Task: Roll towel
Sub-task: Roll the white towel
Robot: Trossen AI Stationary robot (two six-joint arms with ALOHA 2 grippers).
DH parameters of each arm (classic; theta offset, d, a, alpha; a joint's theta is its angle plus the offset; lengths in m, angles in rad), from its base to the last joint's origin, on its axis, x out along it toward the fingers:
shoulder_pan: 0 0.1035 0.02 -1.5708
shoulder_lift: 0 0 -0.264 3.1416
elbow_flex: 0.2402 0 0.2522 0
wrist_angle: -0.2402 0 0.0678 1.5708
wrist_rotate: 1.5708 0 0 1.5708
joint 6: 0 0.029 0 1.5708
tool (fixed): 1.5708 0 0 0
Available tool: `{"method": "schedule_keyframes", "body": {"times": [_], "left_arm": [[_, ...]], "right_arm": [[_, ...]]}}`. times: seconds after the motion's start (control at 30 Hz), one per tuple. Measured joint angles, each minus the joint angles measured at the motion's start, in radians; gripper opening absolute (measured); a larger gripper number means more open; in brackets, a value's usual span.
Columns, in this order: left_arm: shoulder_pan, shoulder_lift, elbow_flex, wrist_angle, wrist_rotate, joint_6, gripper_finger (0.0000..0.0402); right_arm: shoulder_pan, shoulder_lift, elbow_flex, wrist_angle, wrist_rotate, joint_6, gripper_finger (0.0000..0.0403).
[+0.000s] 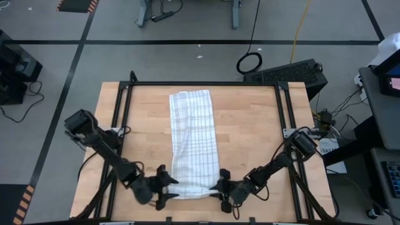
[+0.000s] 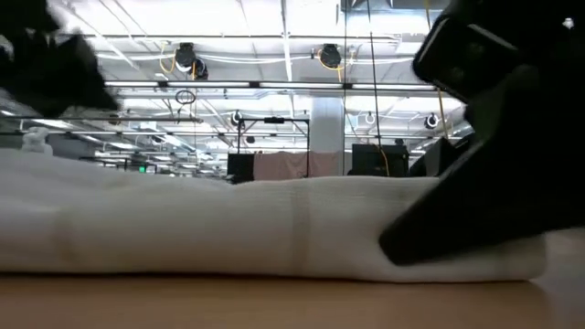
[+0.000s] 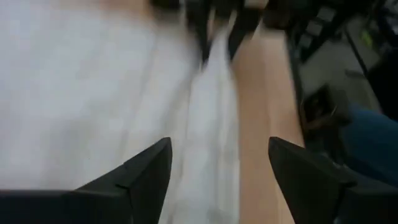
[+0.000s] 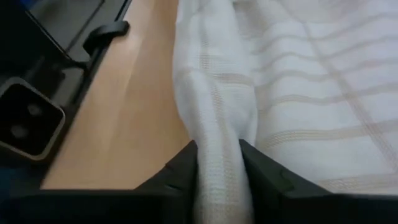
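Nearest the camera, the towel [image 1: 192, 140] lies lengthwise down the middle of the desk [image 1: 250, 137], its near end turned into a low roll. At that roll's left end the left hand [image 1: 164, 187] stands spread; at the right end the right hand [image 1: 223, 189] pinches the fold. To keep the roll straight, both ends should probably be gripped before turning, evenly.
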Motion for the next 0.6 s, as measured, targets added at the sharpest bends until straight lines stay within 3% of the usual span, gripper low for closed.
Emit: {"method": "schedule_keyframes", "body": {"times": [0.07,0.2,0.33,0.6], "left_arm": [[-0.044,0.009,0.000,0.073,-0.119,0.113,0.0274],[-0.109,0.081,0.002,0.187,-0.246,0.277,0.0275],[-0.126,0.171,0.007,0.207,-0.285,0.305,0.0275],[-0.113,0.308,0.051,0.211,-0.290,0.362,0.0275]], "right_arm": [[-0.023,-0.005,-0.001,-0.001,-0.047,0.055,0.0076],[-0.076,-0.015,0.000,-0.012,-0.175,0.114,0.0045],[-0.121,-0.019,0.000,-0.028,-0.265,0.208,0.0034],[-0.168,-0.041,-0.001,-0.044,-0.380,0.291,0.0047]]}}
